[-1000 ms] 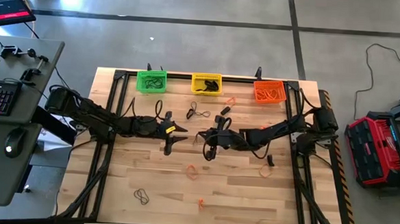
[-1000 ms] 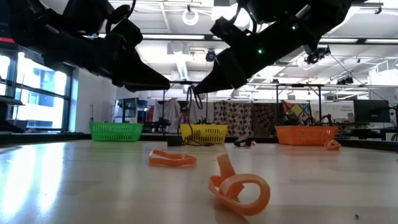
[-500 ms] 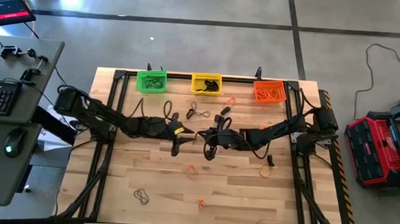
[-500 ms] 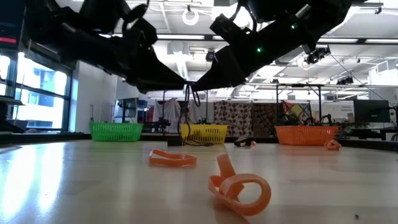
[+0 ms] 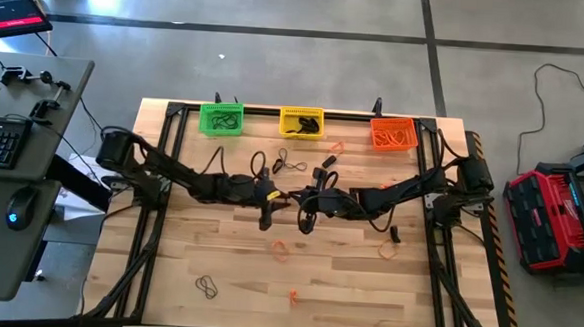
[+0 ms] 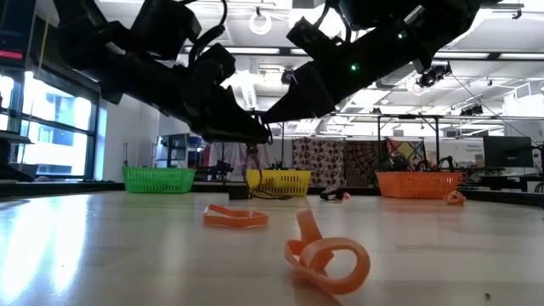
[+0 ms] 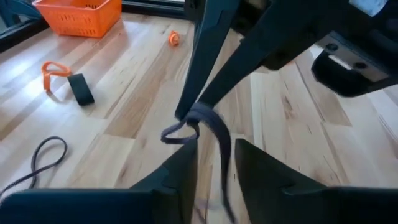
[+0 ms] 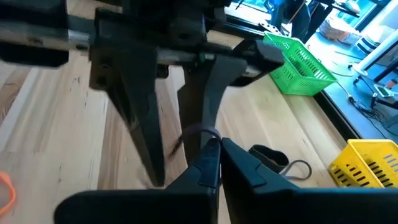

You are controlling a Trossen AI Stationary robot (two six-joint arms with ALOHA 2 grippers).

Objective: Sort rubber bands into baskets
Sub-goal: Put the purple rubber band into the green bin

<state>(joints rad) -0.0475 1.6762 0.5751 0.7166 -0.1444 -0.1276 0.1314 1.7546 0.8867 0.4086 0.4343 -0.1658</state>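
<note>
Handover above mid-table. My right gripper [image 8: 214, 149], fingers pressed together, pinches 1 dark rubber band [image 7: 202, 121] that hangs between my 2 grippers. My left gripper [image 7: 214, 152] straddles its dangling loop with fingers partly apart, not yet gripping. Risk: if the right lets go before the left clamps, the floppy band falls to the table [image 5: 366, 288], well short of the green basket [image 5: 220, 118], yellow basket [image 5: 301, 121] and orange basket [image 5: 393, 134].

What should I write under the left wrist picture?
Right pincer holds a dark rubber band between the left pincer's open fingers.
</note>
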